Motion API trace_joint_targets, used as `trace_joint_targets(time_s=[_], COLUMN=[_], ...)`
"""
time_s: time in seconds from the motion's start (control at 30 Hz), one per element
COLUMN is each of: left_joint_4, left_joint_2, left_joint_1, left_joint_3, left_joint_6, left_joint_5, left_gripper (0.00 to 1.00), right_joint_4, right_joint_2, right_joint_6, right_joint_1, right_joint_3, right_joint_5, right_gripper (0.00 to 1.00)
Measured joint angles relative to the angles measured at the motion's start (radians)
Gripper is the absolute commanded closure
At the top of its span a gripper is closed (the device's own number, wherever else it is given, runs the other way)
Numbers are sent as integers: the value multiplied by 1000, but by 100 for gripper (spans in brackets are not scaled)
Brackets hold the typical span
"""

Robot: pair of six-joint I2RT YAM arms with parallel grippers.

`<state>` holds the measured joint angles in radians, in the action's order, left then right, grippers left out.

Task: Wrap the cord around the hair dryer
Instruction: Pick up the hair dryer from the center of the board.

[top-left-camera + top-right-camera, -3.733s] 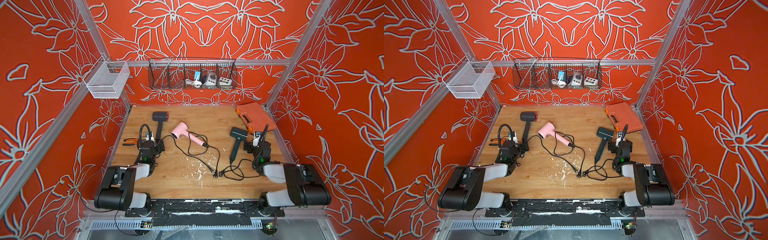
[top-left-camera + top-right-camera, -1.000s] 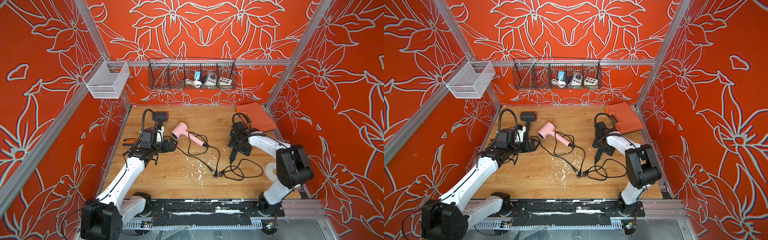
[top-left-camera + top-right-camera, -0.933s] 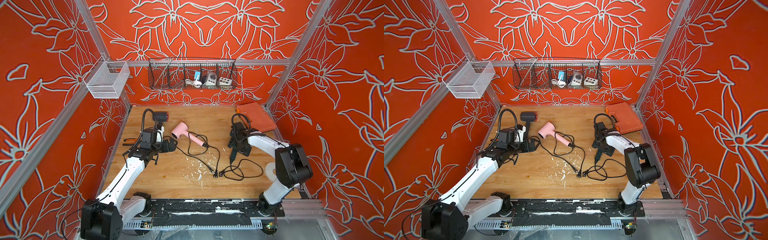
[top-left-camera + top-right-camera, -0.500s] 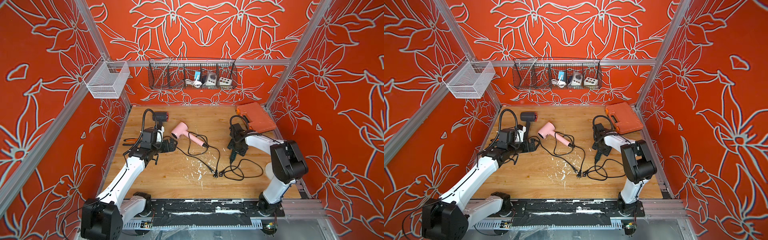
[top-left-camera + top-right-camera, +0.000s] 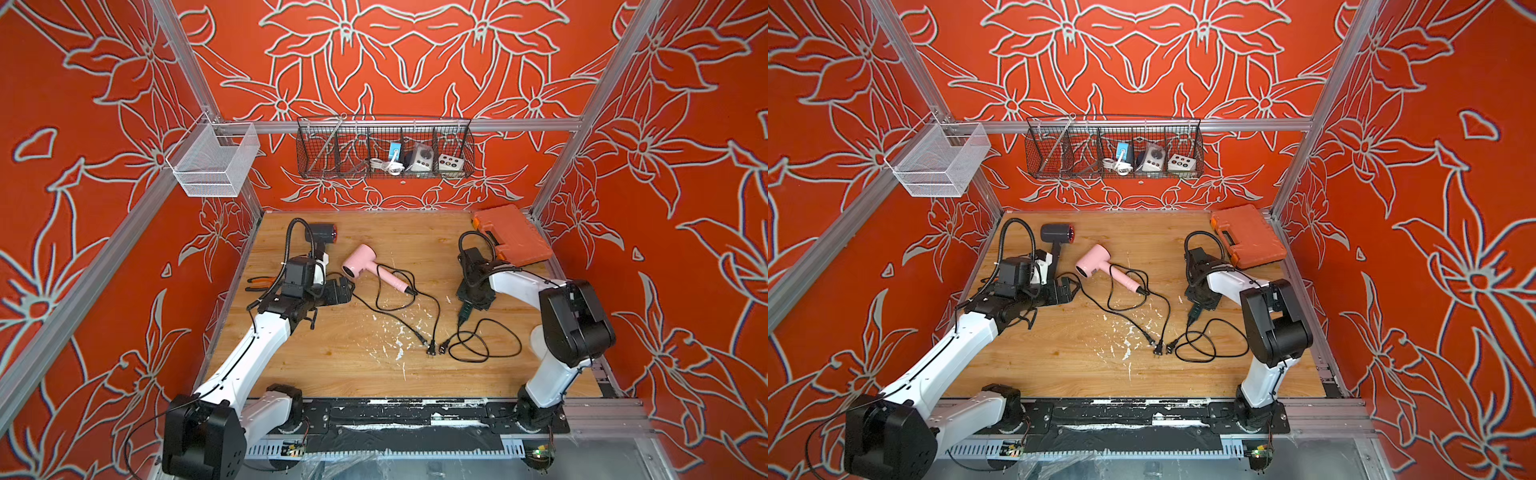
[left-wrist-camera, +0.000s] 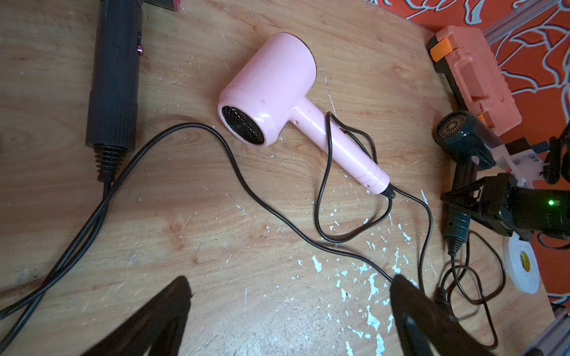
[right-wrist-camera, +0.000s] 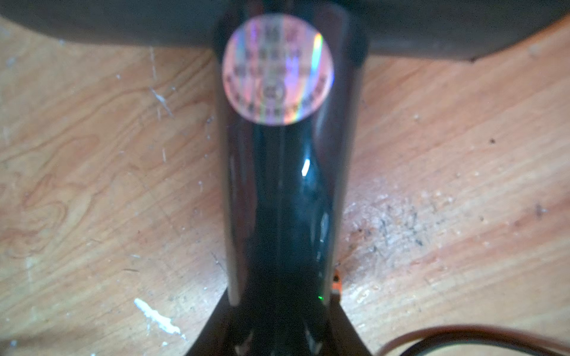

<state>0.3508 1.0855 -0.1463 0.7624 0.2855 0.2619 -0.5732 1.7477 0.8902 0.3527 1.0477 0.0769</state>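
Glossy dark green hair dryer lying flat on the right side of a scuffed, paint-flecked wooden tabletop, just in front of a closed orange plastic tool case. Short round barrel with a pale grille at one end; straight slim handle bearing a round holographic sticker close to the barrel. In both top views, mostly hidden beneath the right arm, only the ribbed end of the handle showing.

Thin black cord not wrapped at all: trailing from the handle's end in loose loops on the wood, plug near the middle of the table.

Right gripper straddling the handle, jaws closed against its two sides. Left gripper well apart on the left side, above bare wood, jaws spread wide, holding nothing.

Between the two, a pastel pink plastic hair dryer with its own cord loose. Towards the back wall from the left gripper, a black hair dryer with a red-rimmed nozzle.
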Motion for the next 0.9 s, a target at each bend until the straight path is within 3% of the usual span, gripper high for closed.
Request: trace_joint_targets(time_s=[0.57,0.9], left_joint_4=[8,34], left_joint_2=[2,2], left_joint_1=[0,0], left_joint_3=[0,56], left_joint_6=[2,5], left_joint_5=[-14,6], left_gripper=[2,2], right_joint_4=[4,129], right_joint_2=[-51,-223], right_joint_6=[-406,-616], right_joint_1=[45,53], right_joint_3=[18,-60], right_joint_5=[50,-1], right_gripper=[100,100])
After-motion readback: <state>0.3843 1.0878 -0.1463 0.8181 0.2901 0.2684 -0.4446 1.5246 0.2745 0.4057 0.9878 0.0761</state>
